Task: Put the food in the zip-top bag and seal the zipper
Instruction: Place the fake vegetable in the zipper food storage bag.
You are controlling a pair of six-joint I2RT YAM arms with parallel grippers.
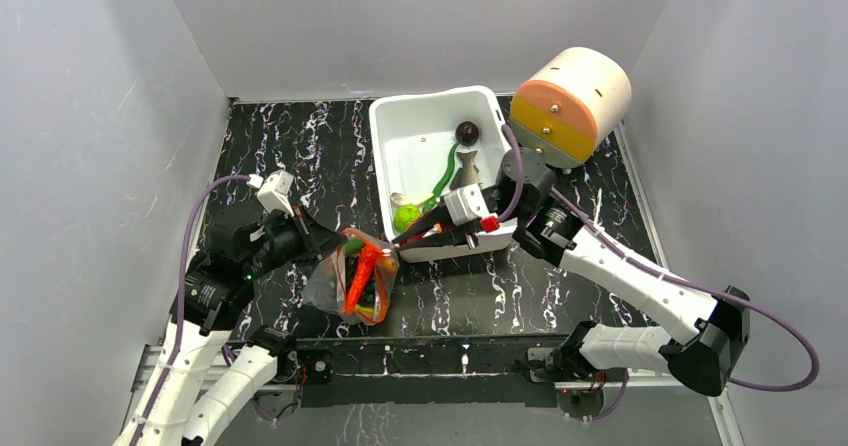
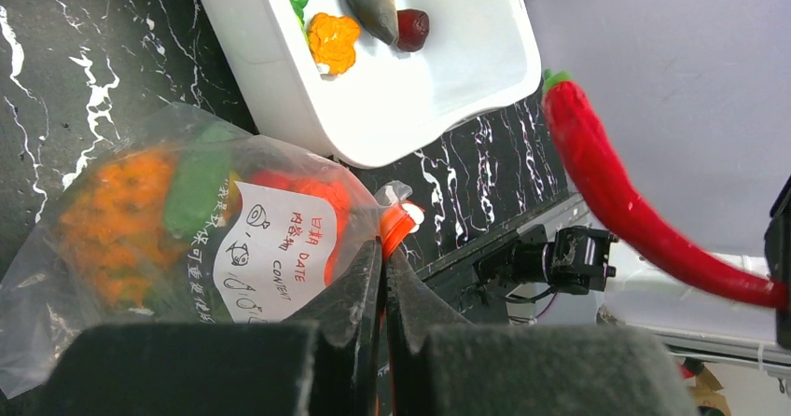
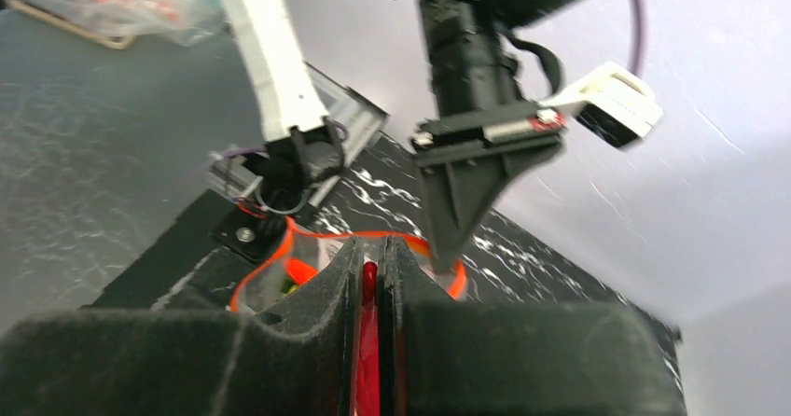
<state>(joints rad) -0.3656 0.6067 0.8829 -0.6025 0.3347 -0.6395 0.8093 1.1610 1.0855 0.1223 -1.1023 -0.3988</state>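
Note:
The clear zip-top bag hangs from my left gripper over the black marbled table in front of the white bin, with orange, green and red toy food inside. In the left wrist view the bag shows a white label. My left gripper is shut on the orange zipper strip and holds the mouth up. In the right wrist view the zipper forms an open ring. My right gripper is shut on a red chili, which sits just above the bag's mouth. The fingers hide most of the chili in the right wrist view.
The white bin stands behind the bag and holds a fish, a dark round fruit, a green piece and an orange piece. A pink, yellow and white cylinder stands at the bin's right.

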